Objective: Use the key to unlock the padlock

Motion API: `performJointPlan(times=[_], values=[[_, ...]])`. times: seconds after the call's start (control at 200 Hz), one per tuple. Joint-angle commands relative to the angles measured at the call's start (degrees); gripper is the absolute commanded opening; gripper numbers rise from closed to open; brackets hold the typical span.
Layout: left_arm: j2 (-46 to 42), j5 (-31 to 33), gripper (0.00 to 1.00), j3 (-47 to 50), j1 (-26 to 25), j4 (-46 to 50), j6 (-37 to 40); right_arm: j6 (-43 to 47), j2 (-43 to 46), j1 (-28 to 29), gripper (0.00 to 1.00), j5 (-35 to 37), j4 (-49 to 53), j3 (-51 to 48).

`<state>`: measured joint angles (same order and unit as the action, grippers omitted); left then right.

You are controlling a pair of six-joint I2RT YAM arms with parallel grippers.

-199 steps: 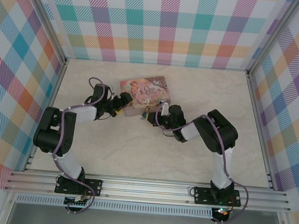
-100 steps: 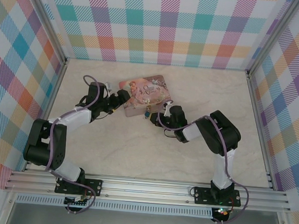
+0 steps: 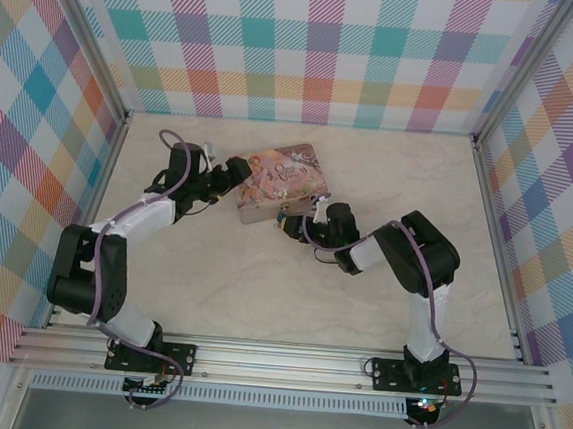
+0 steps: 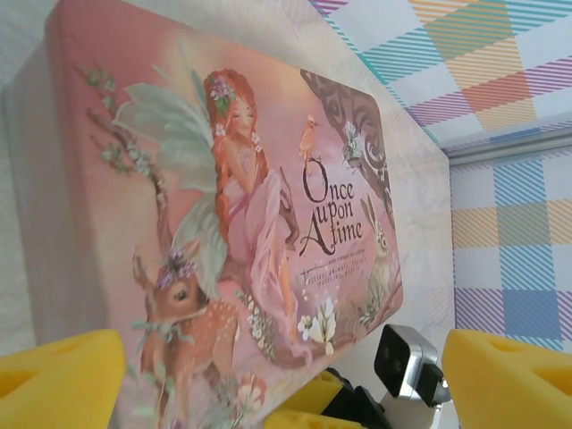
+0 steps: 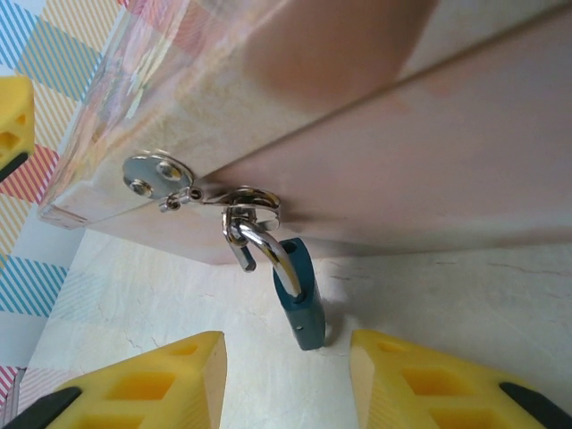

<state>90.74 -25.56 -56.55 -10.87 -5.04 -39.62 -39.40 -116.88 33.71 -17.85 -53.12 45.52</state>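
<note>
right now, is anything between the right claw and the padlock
No. In the right wrist view, bare tabletop lies between the open right claw and the padlock, which is hooked through the hasp of the tin.

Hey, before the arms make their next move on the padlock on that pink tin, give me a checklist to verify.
1. Padlock hanging from the hasp of the tin: ok.
2. Right gripper open, padlock ahead between its fingers: ok.
3. Left gripper clamped on the tin to steady it: not ok, open.
4. Key held in a gripper: not ok, both open.
5. Keyhole facing the right gripper: cannot tell.
</note>
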Motion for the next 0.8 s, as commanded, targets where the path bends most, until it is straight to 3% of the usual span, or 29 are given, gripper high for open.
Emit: performJointPlan(times=[0.0, 0.425, 0.8], values=[[2.8, -2.4, 0.91, -2.5, -1.3, -1.8, -0.1, 1.5, -2.8, -0.1, 0.41, 0.8, 3.3, 1.6], [9.4, -1.8, 0.9, -8.2, -4.4, -2.2, -0.1, 1.1, -4.6, 0.0, 0.37, 0.5, 5.0, 3.5], [9.4, -1.3, 0.9, -8.2, -4.5, -1.3, 0.2, -0.4, -4.9, -0.4, 0.32, 5.4, 3.1, 2.9]])
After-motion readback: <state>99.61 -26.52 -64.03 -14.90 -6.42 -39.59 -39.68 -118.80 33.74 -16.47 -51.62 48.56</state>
